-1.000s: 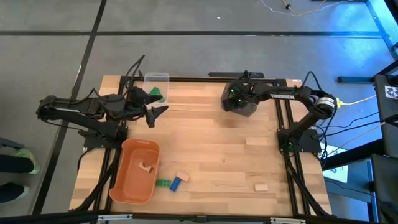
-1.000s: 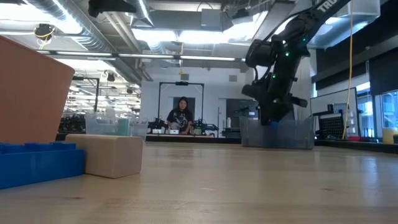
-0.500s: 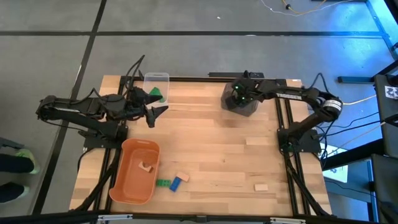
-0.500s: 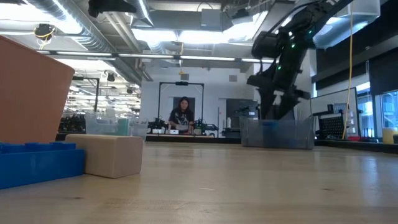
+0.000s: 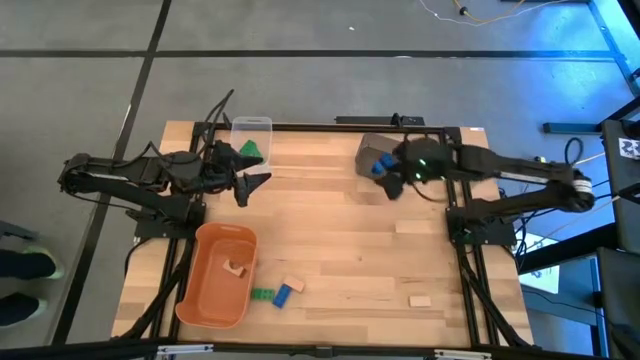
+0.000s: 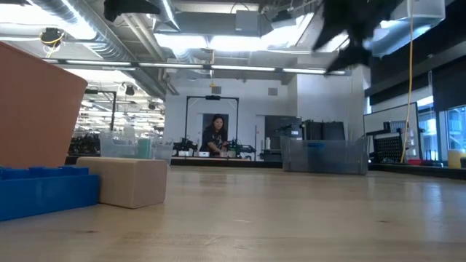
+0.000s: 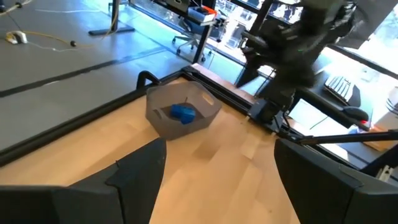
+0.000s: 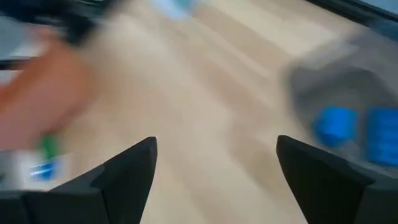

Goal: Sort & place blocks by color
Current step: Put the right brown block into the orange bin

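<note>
Bare tabletop (image 5: 350,250) spreads wide between orange tub (image 5: 205,300) and tan block (image 5: 419,300).

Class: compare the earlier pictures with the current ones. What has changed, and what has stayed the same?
The right hand has lifted out of the dark grey bin with its fingers spread, leaving blue blocks inside. The left hand, orange tub and loose blocks on the table have not moved.

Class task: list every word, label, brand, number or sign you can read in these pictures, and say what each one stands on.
No text can be read in any view.
High view: a black-and-white patterned tag at the right edge, cut off; no letters readable.
The blocks, the orange tub and the grey bin show no print.
</note>
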### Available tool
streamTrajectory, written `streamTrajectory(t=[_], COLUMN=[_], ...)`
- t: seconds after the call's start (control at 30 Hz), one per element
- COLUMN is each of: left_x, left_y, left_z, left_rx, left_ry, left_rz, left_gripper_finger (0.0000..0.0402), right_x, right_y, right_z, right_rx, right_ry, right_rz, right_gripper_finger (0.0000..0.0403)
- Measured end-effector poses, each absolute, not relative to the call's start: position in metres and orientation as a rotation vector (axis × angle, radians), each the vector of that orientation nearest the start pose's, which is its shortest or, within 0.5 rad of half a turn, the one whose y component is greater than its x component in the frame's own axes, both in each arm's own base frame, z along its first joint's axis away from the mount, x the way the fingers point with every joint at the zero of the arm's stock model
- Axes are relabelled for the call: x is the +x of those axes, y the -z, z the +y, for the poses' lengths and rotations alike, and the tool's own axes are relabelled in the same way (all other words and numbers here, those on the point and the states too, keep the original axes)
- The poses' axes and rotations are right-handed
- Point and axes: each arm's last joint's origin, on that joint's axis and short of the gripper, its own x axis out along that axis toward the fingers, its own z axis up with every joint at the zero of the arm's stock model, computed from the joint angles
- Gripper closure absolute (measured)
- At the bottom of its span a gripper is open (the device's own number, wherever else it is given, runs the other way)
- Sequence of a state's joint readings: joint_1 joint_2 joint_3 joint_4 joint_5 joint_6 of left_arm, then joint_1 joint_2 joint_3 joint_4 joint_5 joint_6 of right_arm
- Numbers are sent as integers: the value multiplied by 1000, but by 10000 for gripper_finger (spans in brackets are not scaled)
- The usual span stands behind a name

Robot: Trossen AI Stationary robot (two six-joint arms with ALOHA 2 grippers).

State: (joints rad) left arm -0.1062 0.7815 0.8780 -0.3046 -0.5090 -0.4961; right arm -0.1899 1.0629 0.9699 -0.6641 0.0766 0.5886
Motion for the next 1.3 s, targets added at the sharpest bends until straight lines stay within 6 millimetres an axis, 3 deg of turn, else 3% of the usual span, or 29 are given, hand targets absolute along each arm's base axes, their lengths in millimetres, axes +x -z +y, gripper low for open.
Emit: streamTrajectory(t=[0.1,0.2,0.57,0.7,0.83,1.0,1.17,1.3], left_x=[162,162,162,162,162,162,162,162], left_y=[-354,-354,-354,-354,-354,-354,-354,-354], left_z=[-3,-3,-3,-3,-3,-3,-3,-3], left_rx=[-443,-443,-440,-417,-413,-414,-416,-417], left_ry=[-438,-440,-447,-448,-449,-448,-448,-448], left_rz=[93,92,91,95,96,95,94,93], left_gripper_finger=[111,111,111,111,111,111,111,111], right_x=[203,200,203,208,214,216,208,196], right_y=[-322,-336,-350,-353,-343,-330,-312,-289], right_z=[-17,-4,0,8,32,78,127,165], right_rx=[580,554,397,471,560,511,436,405], right_ry=[323,262,217,30,-88,-122,-169,-151], right_rz=[555,436,305,309,548,955,1313,1460], right_gripper_finger=[73,73,73,73,73,73,73,73])
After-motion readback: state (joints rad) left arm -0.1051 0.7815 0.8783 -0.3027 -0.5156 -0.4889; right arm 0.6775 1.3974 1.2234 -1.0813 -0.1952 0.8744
